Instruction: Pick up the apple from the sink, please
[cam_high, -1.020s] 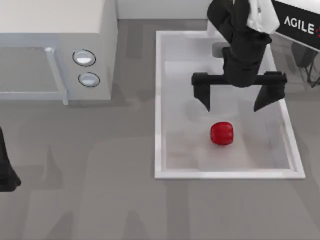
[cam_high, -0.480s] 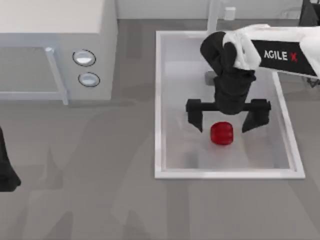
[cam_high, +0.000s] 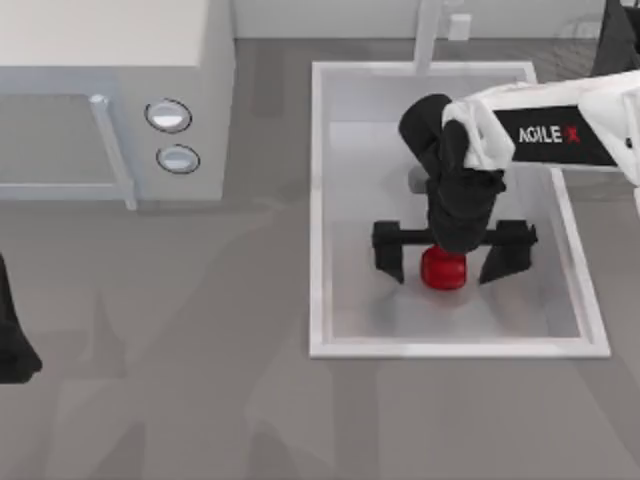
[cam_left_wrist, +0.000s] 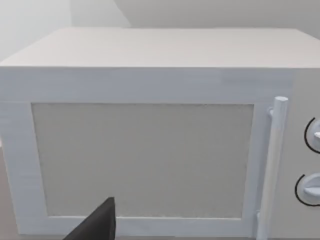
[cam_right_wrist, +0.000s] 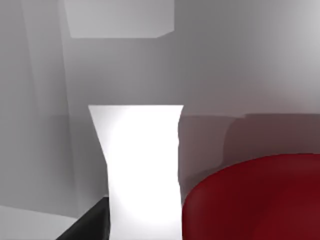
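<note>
**A kitchen counter, rendered in simulation**

A white microwave (cam_high: 110, 95) with two round knobs (cam_high: 168, 116) and a bar handle (cam_high: 112, 150) stands at the left of a grey countertop (cam_high: 200, 380). To its right is a white rectangular sink (cam_high: 318, 250) with a faucet post (cam_high: 428, 35) at its far rim. The flat, uniform surfaces mark the scene as computer-rendered.

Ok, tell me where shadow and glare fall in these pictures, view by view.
Top view: the right gripper throws a soft grey shadow on the sink floor beside the apple; the left gripper sits parked at the left edge. Right wrist view: a blown-out white patch next to the dim red apple. Left wrist view: evenly lit microwave, no glare.
</note>
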